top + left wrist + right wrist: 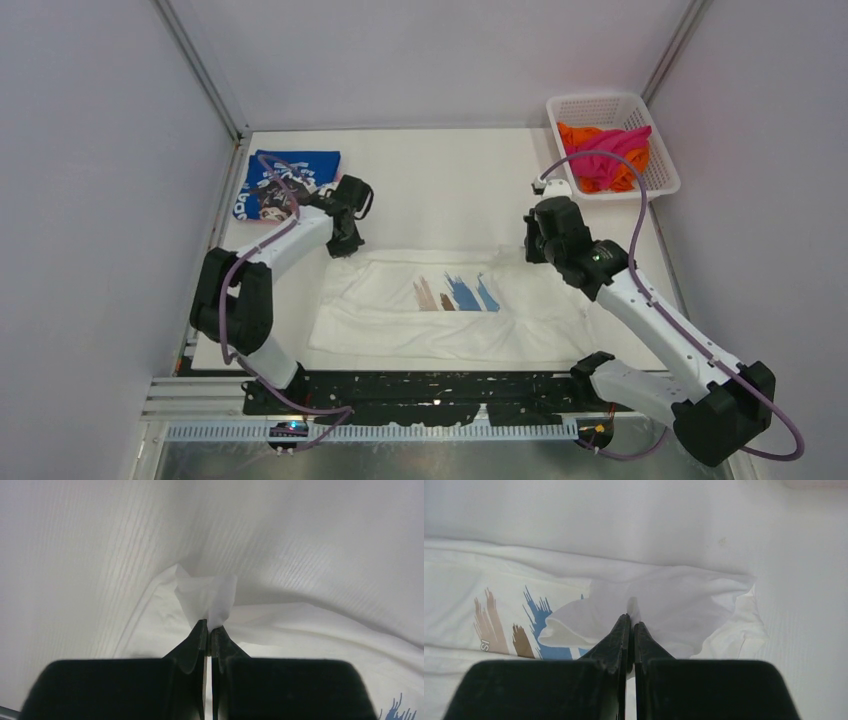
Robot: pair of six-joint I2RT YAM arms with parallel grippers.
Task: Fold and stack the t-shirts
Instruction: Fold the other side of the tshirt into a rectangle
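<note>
Gripping white shirt (440,310) at both far corners. Left gripper (208,629) clamped tight on a small tuft of hem, right gripper (630,625) pinched shut on a fold of cloth just right of the print. Spread flat across centre of top view, brown and blue strokes facing up.

Risks, as judged from here:
- Thin bite on left side, only a sliver of cloth between the tips. Could slip out on a lift or pull, dropping that corner and skewing the fold.
- Possibly one layer only in right pinch, leaving the lower layer behind and bunching. Cannot tell layer count.
- Uneven travel of the two arms, twisting the fold line.
- Elbow swing of left arm, nudging blue shirt (285,185), folded at upper left of top view.

Magenta shirt (615,145) and orange shirt (575,135) heaped in basket (660,185), upper right.

Writing: white lettering on blue shirt, too small to read. Tiny mark in a brown stroke, right wrist view, illegible. No brand seen.
</note>
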